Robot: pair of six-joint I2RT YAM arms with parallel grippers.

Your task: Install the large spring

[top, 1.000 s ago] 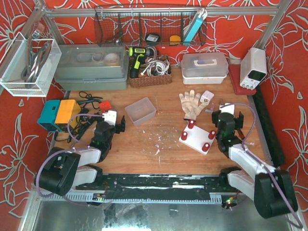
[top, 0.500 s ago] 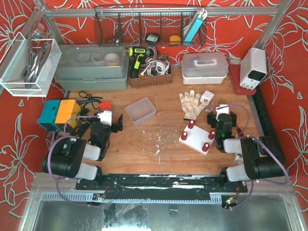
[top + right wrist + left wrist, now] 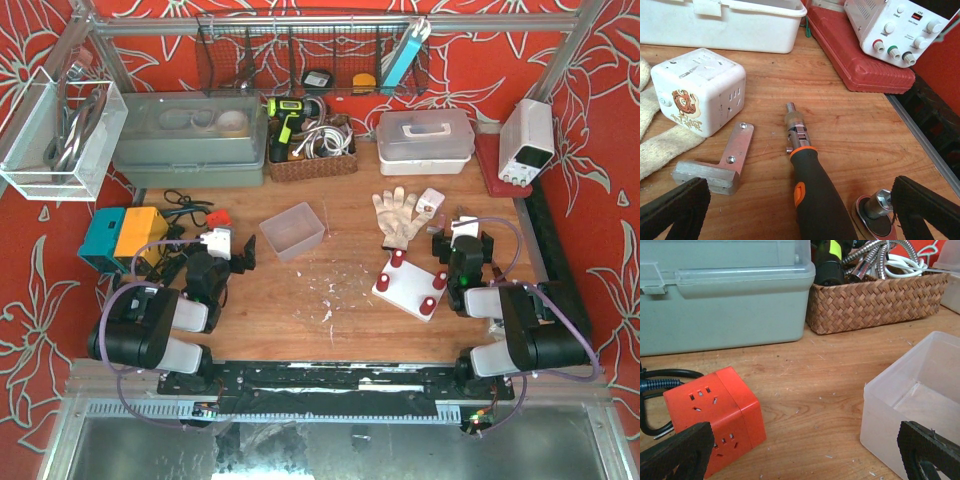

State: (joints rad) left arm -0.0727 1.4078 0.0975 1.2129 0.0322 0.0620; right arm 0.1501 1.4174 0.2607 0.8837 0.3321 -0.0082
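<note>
The large spring does not show in any view. A white plate (image 3: 410, 288) with red posts at its corners lies right of centre on the wooden table. My right gripper (image 3: 462, 246) stands open just right of that plate; in the right wrist view the right gripper (image 3: 800, 210) straddles a black and orange screwdriver (image 3: 815, 190) without gripping it. At the left my left gripper (image 3: 222, 254) is open and empty. In the left wrist view the left gripper (image 3: 802, 455) sits over bare wood between an orange power cube (image 3: 720, 417) and a clear plastic tub (image 3: 915, 390).
A white power cube (image 3: 697, 90), a metal L bracket (image 3: 722, 162), a glove (image 3: 398, 215) and a socket on a red disc (image 3: 879, 210) lie near the right gripper. A grey toolbox (image 3: 725, 295), a wicker basket (image 3: 875, 300), a white box (image 3: 425, 140) and a power supply (image 3: 527, 140) line the back.
Both arms have folded back into a tucked pose. The grippers stay open near the same spots, and nothing was picked up.
</note>
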